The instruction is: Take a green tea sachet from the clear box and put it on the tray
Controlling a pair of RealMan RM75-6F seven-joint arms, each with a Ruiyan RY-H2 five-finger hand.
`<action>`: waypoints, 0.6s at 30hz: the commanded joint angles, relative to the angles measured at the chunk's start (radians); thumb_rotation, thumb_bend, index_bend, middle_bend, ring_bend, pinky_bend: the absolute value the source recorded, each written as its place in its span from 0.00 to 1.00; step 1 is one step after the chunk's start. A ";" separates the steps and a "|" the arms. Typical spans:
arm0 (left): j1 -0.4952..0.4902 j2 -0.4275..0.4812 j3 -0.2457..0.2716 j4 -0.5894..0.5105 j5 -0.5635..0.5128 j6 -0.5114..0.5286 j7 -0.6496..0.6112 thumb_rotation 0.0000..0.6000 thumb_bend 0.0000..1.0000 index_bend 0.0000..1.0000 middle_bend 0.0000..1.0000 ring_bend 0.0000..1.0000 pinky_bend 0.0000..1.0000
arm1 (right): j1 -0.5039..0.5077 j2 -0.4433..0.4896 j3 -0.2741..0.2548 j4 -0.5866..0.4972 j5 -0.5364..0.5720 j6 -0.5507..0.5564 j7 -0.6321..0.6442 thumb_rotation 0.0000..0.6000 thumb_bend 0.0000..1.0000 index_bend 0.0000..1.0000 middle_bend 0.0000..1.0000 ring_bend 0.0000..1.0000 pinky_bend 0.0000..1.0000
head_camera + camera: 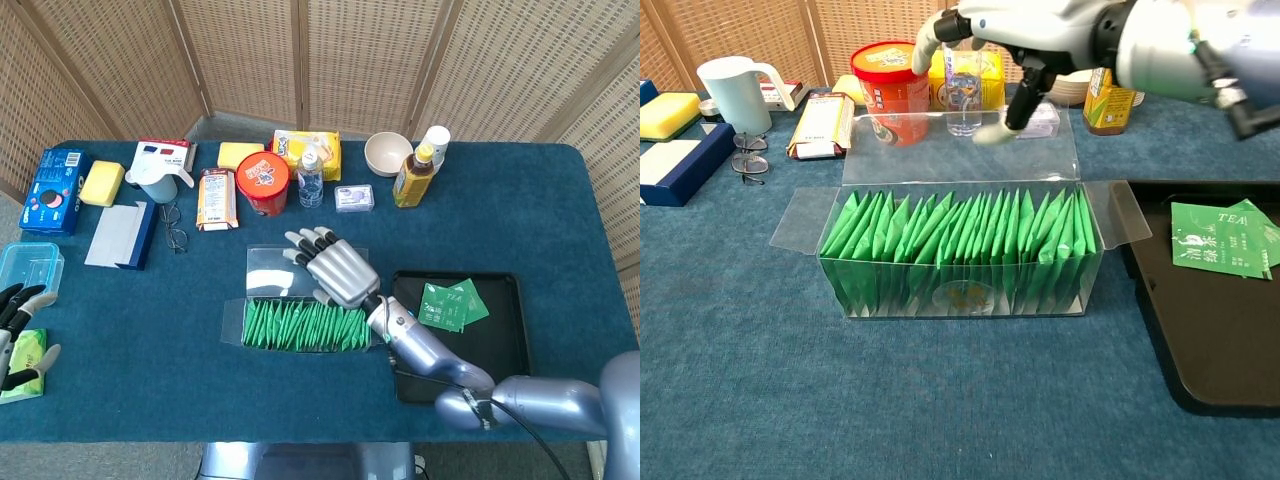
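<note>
Green tea sachets (300, 326) stood packed upright in a row inside the clear box (262, 268) at the middle of the table (150, 390) in the head view. The right hand (336, 268) hovered over the box's right portion with its fingers (304, 240) spread apart and nothing held. Several sachets already lay on the black tray (505, 345) just to the right of the box. The left hand (22, 335) hovered above the table's left edge, beside a green packet (25, 352); whether it held anything could not be told.

In my judgement the step in hand was reaching for another sachet. To do it well, the hand should come down over the row, pinch a single sachet by its top edge, and lift it straight up so the neighbours stay put and the light box does not tip or drag.

From the chest view, the box's flaps (800, 218) lay folded open and the sachets fanned slightly. The right hand hung above the rear flap, fingers released, well clear of the row. On the tray's sachets (1215, 240) the word "TEA" could be read, with characters beside it too small to make out. A round label on the box front was not legible.
</note>
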 commanded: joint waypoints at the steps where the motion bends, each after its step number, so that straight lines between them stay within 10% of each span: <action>1: -0.004 0.003 0.001 -0.010 0.007 -0.001 0.009 1.00 0.27 0.19 0.17 0.09 0.25 | -0.034 0.049 -0.035 -0.020 -0.111 -0.012 0.071 1.00 0.10 0.27 0.13 0.11 0.17; 18: -0.010 0.019 0.010 -0.065 0.019 -0.012 0.065 1.00 0.27 0.19 0.17 0.09 0.25 | -0.019 0.064 -0.112 0.014 -0.306 -0.097 0.015 1.00 0.05 0.36 0.15 0.11 0.17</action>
